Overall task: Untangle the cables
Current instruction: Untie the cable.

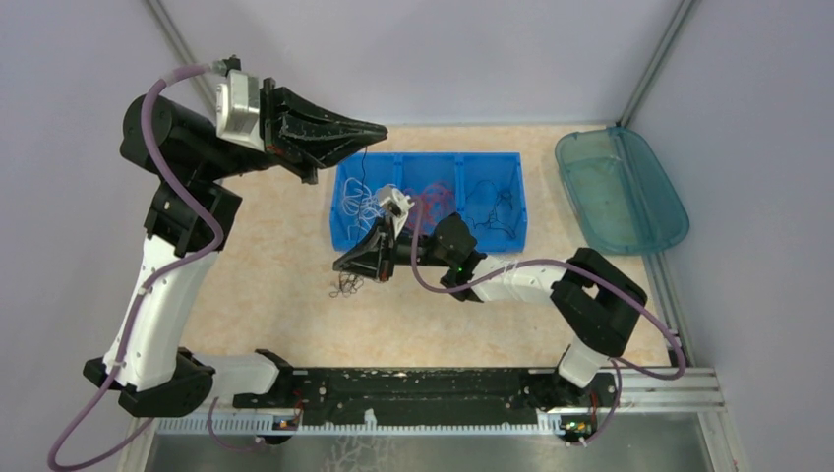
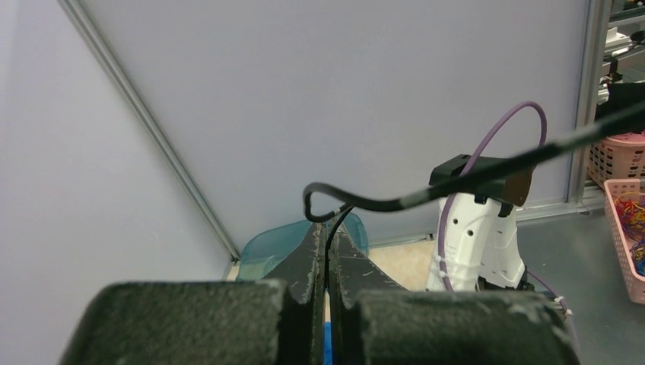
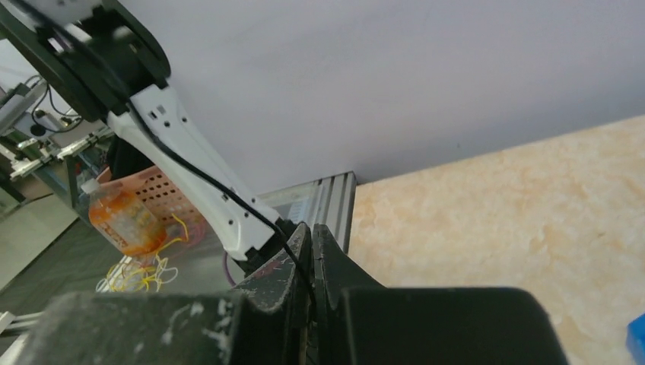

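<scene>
A thin black cable (image 2: 395, 203) sticks up between the fingers of my left gripper (image 2: 327, 230), loops and runs off to the right. That gripper (image 1: 382, 129) is shut on it, raised above the bin's left end, with the cable (image 1: 364, 162) hanging below. My right gripper (image 3: 310, 228) is shut on a black cable (image 3: 228, 195) that leads up and left from its tips. It (image 1: 340, 265) hovers high over a small tangle of cables (image 1: 344, 287) on the table. I cannot tell whether both hold the same cable.
A blue three-compartment bin (image 1: 425, 240) holds white cables (image 1: 362, 203), red ones (image 1: 438, 197) and black ones (image 1: 492, 205). A teal tray (image 1: 620, 187) lies at the back right. Walls close off the table at the back and on both sides.
</scene>
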